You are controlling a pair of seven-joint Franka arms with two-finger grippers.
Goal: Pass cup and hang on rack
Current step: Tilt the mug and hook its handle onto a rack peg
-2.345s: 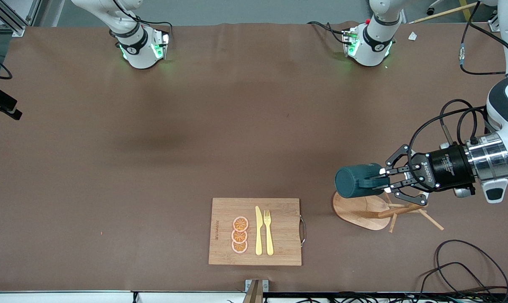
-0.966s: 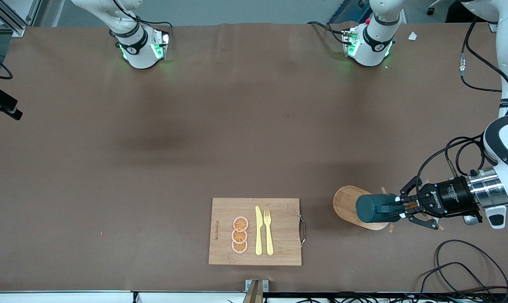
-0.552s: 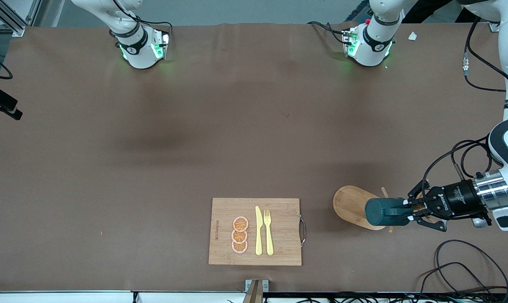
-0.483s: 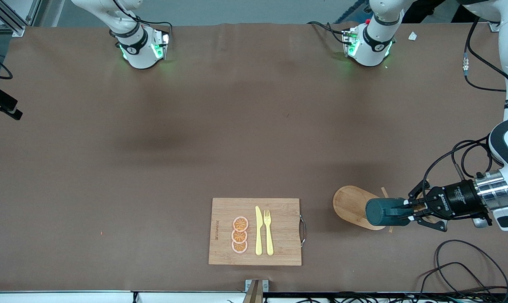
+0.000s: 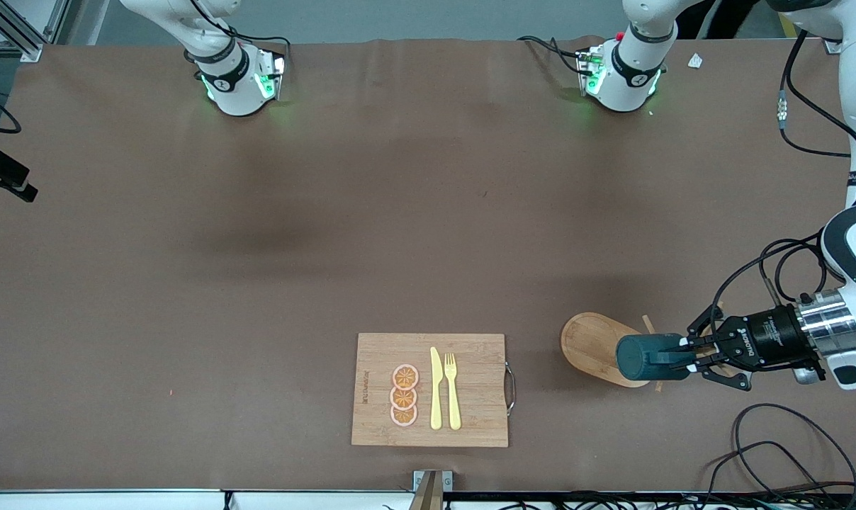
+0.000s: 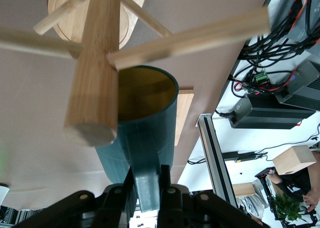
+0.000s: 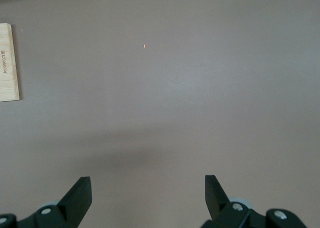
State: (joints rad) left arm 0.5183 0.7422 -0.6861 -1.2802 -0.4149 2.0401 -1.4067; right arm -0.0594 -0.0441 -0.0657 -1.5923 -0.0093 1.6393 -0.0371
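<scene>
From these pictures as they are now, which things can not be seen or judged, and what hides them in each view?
- Front view: the light wooden mug rack has its post and pegs mostly covered by the dark teal ribbed cup and the left gripper.
- Left wrist view: part of the cup's handle; the shut gripper fingers cover it.
- Cup lettering: not visible in any view.
- Right gripper: open over bare table; mostly out of the front view.
</scene>
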